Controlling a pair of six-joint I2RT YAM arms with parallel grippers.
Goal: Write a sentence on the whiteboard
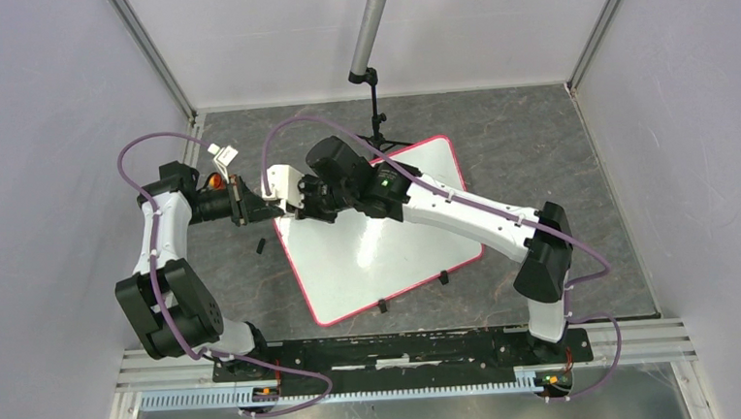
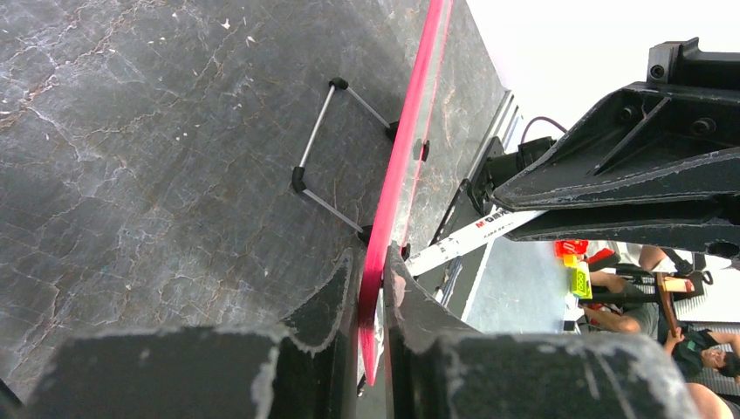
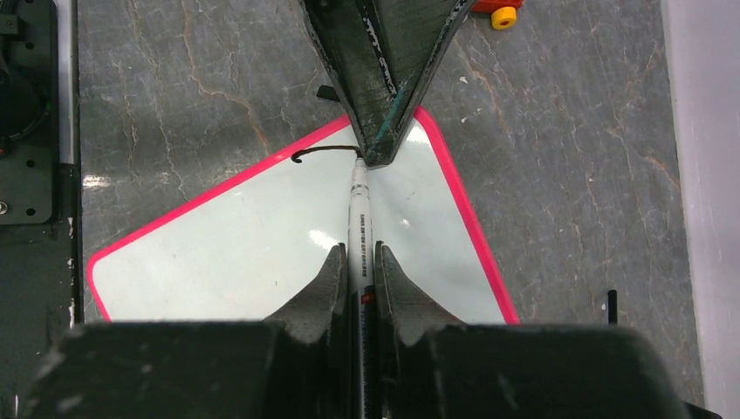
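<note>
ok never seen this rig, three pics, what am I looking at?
Two robot arms bolted to the near edge of a table. The overhead picture looks down on both; the other two come from cameras on each wrist. Over the dark tabletop is a tilted whiteboard with a pink-red rim. The left claw is shut on the board's rim, steadying it. The right claw is shut on a marker, its tip at the board near a corner. Only one short black stroke is written. A small black piece lies beside the board.
</note>
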